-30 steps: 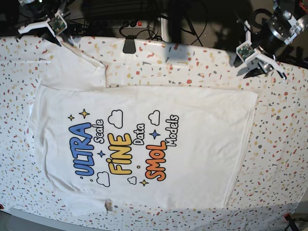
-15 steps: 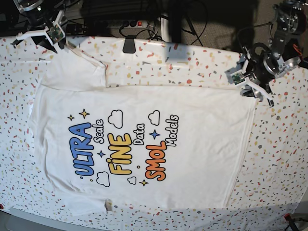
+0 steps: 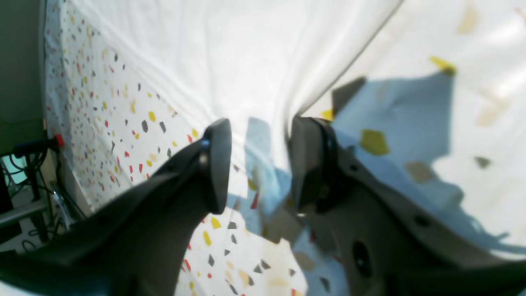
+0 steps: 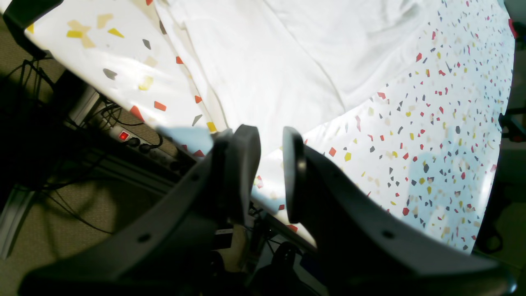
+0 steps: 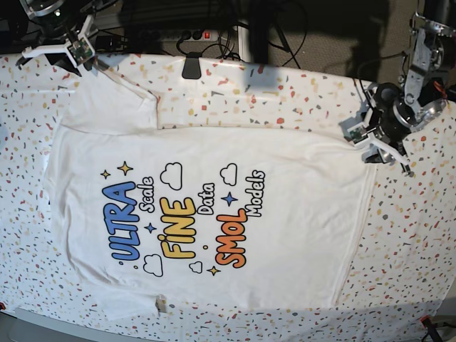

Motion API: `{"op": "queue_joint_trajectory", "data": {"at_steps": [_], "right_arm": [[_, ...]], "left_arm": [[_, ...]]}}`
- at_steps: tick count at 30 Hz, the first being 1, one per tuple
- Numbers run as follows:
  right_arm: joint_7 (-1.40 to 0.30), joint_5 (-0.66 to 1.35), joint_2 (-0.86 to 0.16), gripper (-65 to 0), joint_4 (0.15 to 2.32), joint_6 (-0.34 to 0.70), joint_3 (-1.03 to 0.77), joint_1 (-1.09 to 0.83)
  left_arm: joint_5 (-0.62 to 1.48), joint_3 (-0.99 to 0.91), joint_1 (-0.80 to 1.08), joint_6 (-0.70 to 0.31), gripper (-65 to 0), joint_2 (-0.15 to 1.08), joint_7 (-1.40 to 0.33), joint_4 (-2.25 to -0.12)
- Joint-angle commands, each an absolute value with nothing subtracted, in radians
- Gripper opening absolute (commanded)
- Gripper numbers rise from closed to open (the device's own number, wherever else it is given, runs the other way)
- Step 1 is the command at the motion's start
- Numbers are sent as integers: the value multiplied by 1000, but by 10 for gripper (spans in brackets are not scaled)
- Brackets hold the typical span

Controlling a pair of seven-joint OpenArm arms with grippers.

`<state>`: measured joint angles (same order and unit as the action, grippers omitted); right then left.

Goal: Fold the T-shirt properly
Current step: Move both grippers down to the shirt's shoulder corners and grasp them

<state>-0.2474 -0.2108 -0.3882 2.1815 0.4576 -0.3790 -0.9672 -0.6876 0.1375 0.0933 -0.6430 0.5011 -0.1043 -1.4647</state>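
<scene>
The white T-shirt (image 5: 214,214) lies flat on the table, print up, with "ULTRA FINE SMOL" showing. My left gripper (image 5: 375,147) is low over the shirt's upper right hem corner. In the left wrist view it (image 3: 261,164) is open, and the shirt's edge (image 3: 246,49) runs down into the gap between the fingers. My right gripper (image 5: 89,60) hovers at the table's back left edge beside the upper sleeve. In the right wrist view it (image 4: 269,168) is open only narrowly and holds nothing, with the white sleeve cloth (image 4: 287,53) just beyond it.
The speckled tablecloth (image 5: 413,249) covers the table. A black clip (image 5: 191,68) sits on the back edge. A power strip with a red light (image 5: 196,34) and cables lie behind the table; the strip also shows in the right wrist view (image 4: 123,135).
My left gripper has come down from the back right of the table to the shirt's upper right corner. My right gripper shifted slightly left and toward the front, then stayed. The shirt has not moved, except for its upper right corner, which is pushed in slightly.
</scene>
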Motion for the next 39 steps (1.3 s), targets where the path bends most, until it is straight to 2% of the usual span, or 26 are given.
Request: {"op": "queue_joint_trajectory", "data": {"at_steps": [1, 12, 15, 19, 23, 27, 28, 34, 39], "right_arm": [[-236, -210, -396, -504, 2199, 445, -386, -978], [-237, -210, -396, -504, 2199, 445, -386, -974], [-237, -210, -396, -504, 2199, 445, -386, -966], [-237, -210, -397, -504, 2199, 445, -386, -958], [-237, -210, -397, -489, 2199, 446, -386, -959], [-271, -245, -417, -326, 2194, 455, -386, -959], [-270, -245, -430, -310, 2187, 456, -386, -959], [-231, -263, -535, -311, 2072, 455, -364, -935], [-231, -326, -603, -312, 1956, 456, -274, -850]], "left_arm": [[-707, 134, 92, -654, -413, 516, -134, -1464], [-707, 134, 97, -655, -426, 516, -134, -1464], [-707, 134, 97, -685, -491, 516, -133, -1464], [-707, 134, 100, -698, -650, 516, -127, -1464], [-707, 134, 110, -698, -650, 511, -127, -1464], [-706, 134, 117, -698, -650, 488, -127, -1464], [-707, 134, 116, -698, -650, 481, -128, -1464], [-706, 134, 116, -698, -650, 466, -103, -1464], [-653, 134, 116, -698, -650, 466, -105, -1464]]}}
